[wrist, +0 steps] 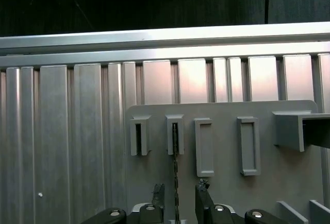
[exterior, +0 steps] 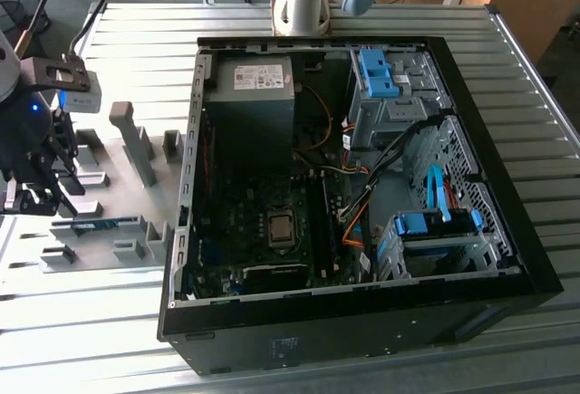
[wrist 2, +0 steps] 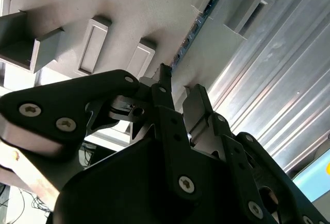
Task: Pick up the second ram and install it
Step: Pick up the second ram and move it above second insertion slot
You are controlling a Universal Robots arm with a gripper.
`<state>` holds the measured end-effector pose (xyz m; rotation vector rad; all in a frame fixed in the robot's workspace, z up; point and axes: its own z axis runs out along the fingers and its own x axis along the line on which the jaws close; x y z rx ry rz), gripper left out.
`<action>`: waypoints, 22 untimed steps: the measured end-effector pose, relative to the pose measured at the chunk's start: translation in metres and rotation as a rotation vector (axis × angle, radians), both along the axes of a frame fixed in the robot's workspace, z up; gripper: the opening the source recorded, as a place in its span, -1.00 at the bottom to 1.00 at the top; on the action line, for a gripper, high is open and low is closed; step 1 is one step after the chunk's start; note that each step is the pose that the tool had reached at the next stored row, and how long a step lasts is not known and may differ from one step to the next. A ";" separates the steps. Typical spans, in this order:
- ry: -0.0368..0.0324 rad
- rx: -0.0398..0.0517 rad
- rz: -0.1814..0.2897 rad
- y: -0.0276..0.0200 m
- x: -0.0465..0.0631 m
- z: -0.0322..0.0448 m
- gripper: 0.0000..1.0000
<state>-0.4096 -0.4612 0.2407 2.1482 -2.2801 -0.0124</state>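
The hand (wrist: 179,187), narrowly open around the second ram (wrist: 175,154), could skew the stick in its grey holder (wrist: 221,152) if closing off-centre.

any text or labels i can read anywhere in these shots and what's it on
White label on the power supply: has print, but it is too small to read.
Processor in the motherboard socket: markings too small to read.
Second ram in the grey holder: no legible print.
Nothing else is readable.
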 end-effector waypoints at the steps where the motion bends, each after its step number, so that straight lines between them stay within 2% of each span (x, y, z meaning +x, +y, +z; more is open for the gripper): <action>1: 0.0000 0.0000 0.000 -0.0001 0.000 -0.0003 -0.26; 14: 0.0001 -0.0001 0.000 -0.0018 0.000 -0.0038 -0.26; 22: 0.0005 -0.0001 0.015 -0.0023 0.000 -0.0147 -0.26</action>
